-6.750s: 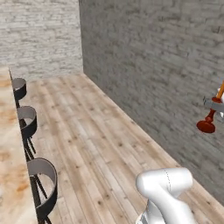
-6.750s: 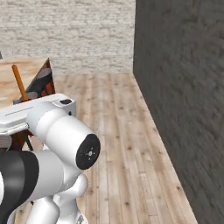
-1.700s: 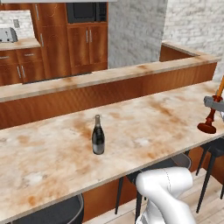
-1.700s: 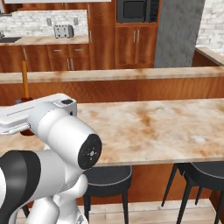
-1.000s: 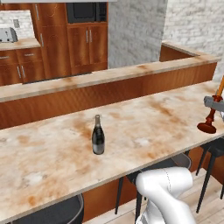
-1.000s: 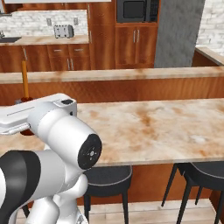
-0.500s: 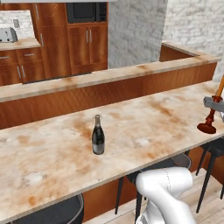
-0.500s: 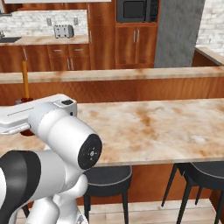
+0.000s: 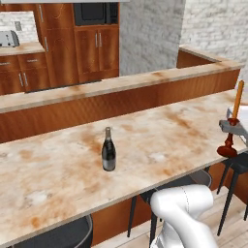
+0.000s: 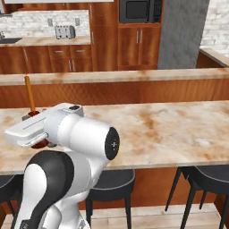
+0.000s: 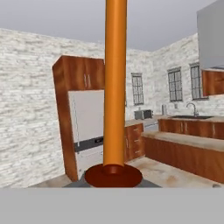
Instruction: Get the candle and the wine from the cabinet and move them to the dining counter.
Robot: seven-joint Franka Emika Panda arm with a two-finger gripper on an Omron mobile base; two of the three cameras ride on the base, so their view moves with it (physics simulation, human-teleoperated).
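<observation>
The wine (image 9: 108, 150), a dark bottle with a pale top, stands upright near the middle of the dining counter (image 9: 169, 140), beige stone with rusty stains. The candle (image 9: 236, 99), an orange taper in a dark red holder (image 9: 226, 150), hangs upright at the counter's right front edge. My gripper (image 9: 232, 127) is shut on the holder's stem. Whether the base touches the stone I cannot tell. In the right base view the candle (image 10: 29, 93) rises behind my white hand. The hand view looks up along the taper (image 11: 115, 83). Which reddish-brown cupboard at the back is the cabinet I cannot tell.
A raised wooden ledge (image 9: 121, 85) runs behind the dining counter. Black stools (image 9: 193, 180) (image 10: 112, 183) stand under its front edge, close to my base. Far behind are lower cabinets, a toaster (image 9: 9, 38) and a microwave (image 9: 95, 12).
The base has come round from a brick wall and wood floor to face the dining counter, with the candle still held. Over the last second and a half the arm has lowered the candle a little.
</observation>
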